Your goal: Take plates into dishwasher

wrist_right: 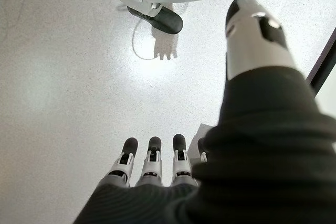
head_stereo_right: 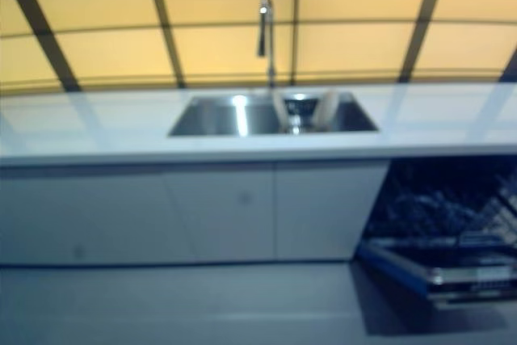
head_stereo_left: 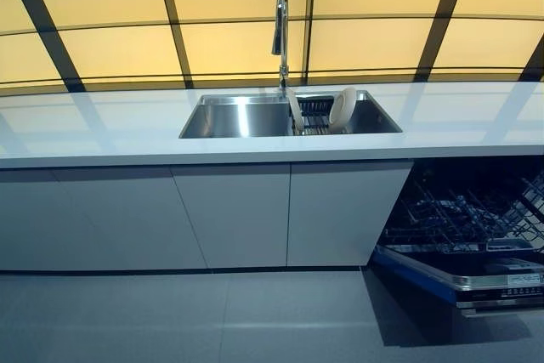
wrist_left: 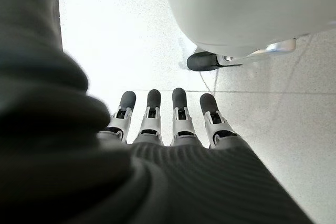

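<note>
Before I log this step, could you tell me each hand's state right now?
Left hand: open, holding nothing.
Right hand: open, holding nothing.

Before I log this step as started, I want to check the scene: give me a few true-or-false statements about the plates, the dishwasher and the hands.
1. Two plates stand on edge in a rack inside the sink. True.
2. The dishwasher is closed. False: its door is down and the dark rack shows, to the right of the cabinets.
3. The left hand holds a plate. False: its fingers are straight above bare floor and hold nothing.
4. The right hand is open and holds nothing. True.
5. The faucet stands behind the sink. True.
6. A plate already sits in the dishwasher rack. False: none shows there.
</note>
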